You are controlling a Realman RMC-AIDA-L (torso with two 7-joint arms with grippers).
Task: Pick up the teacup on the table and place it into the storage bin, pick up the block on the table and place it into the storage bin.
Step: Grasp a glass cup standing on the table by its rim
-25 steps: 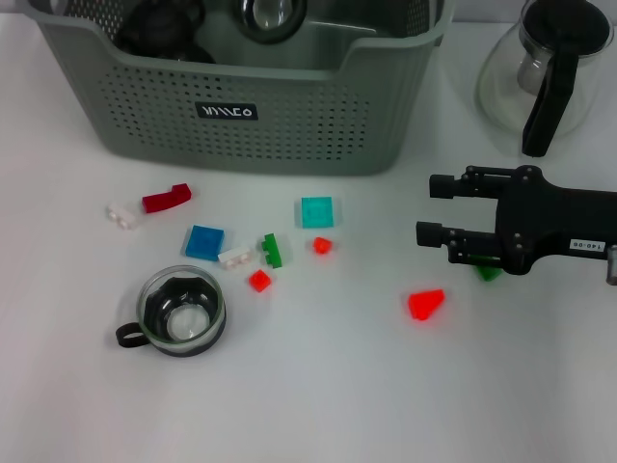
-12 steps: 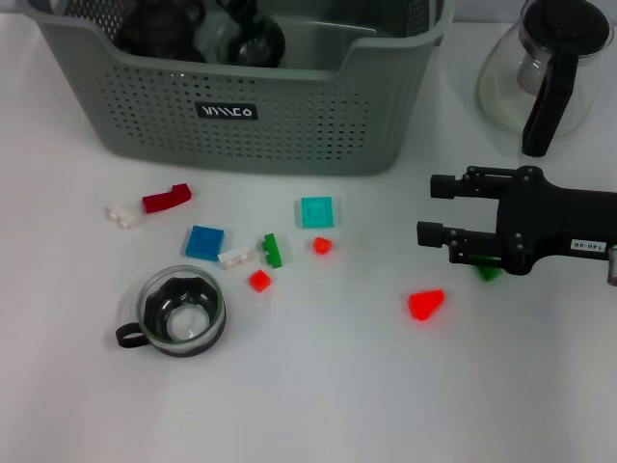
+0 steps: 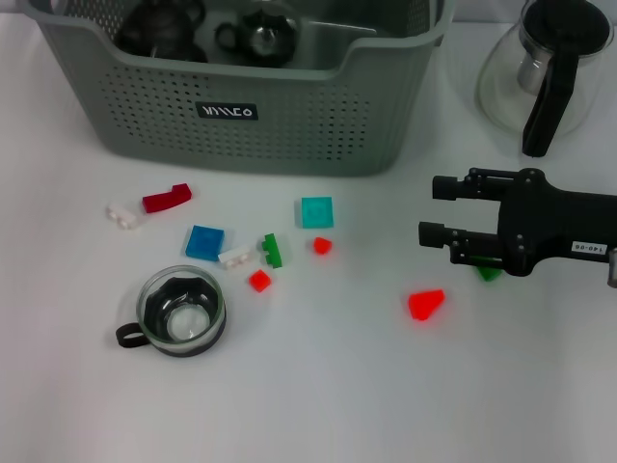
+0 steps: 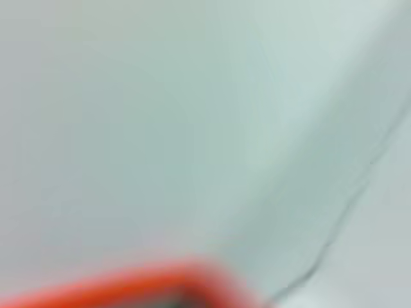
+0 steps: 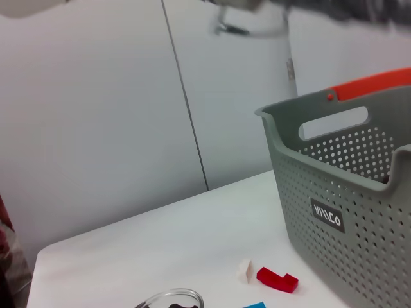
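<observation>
Right pincer (image 3: 426, 209) spread, empty, low over worktop (image 3: 337, 386); should drop onto red block (image 3: 425, 304) just beside it, pinch squarely, then lift over storage bin (image 3: 241, 106) rim; teacup (image 3: 179, 311) remains well left.

The right hand (image 3: 426, 209) hovers over the surface (image 3: 337, 386) at the right side, its two fingers (image 3: 445, 186) pointing toward the robot's left with a gap between them. Beyond the hand and to its left stands the storage bin (image 3: 241, 106), with a teapot and a cup inside it. Straight beyond the hand stands a carafe (image 3: 545, 72). Just nearer than the fingers lies a wedge block (image 3: 425, 304); another block (image 3: 490, 273) lies partly under the hand. Well to the hand's left lie scattered blocks (image 3: 316, 211), and past them, nearer the robot, the teacup (image 3: 181, 311) stands upright.
</observation>
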